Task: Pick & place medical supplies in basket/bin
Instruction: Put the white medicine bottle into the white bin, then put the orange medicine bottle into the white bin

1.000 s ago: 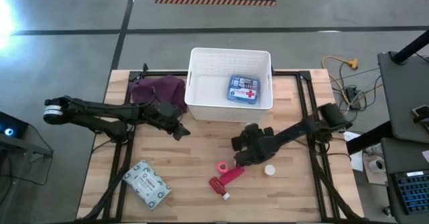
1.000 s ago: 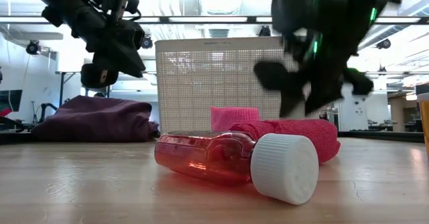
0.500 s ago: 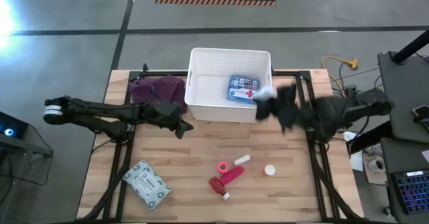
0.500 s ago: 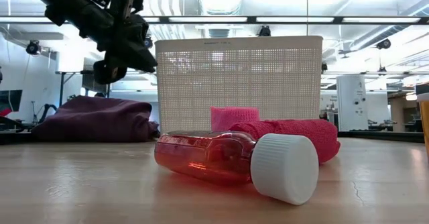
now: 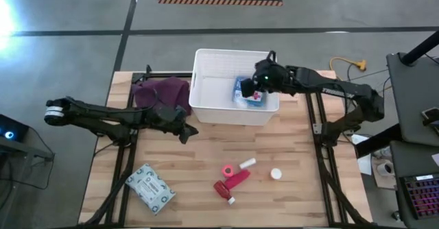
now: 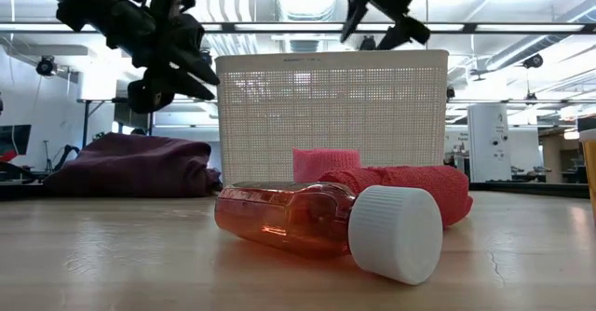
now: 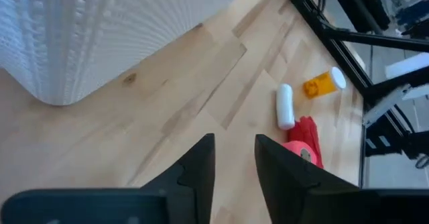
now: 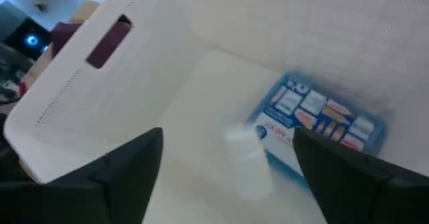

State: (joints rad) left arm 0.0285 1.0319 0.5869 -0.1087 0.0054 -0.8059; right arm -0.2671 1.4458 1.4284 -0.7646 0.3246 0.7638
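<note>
On the table's left half we see a crinkled grey-white packet [image 5: 150,188] near the front edge and the left gripper [image 5: 185,131], fingers a narrow gap apart, over bare wood before the ribbed white bin [image 5: 235,113]. Mid-table lie a pink tape roll [image 5: 227,169], red tube [image 5: 233,182] and small white bottle [image 5: 276,174]. The right gripper [image 5: 248,87] hangs spread wide above the bin, over the blue box [image 8: 322,125]; a blurred white bottle [image 8: 247,158] shows between its fingers, though we cannot tell whether they touch it.

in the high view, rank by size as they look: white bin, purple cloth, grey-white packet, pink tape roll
1. white bin, clearly largest
2. purple cloth
3. grey-white packet, a little smaller than the cloth
4. pink tape roll, smallest by far
</note>
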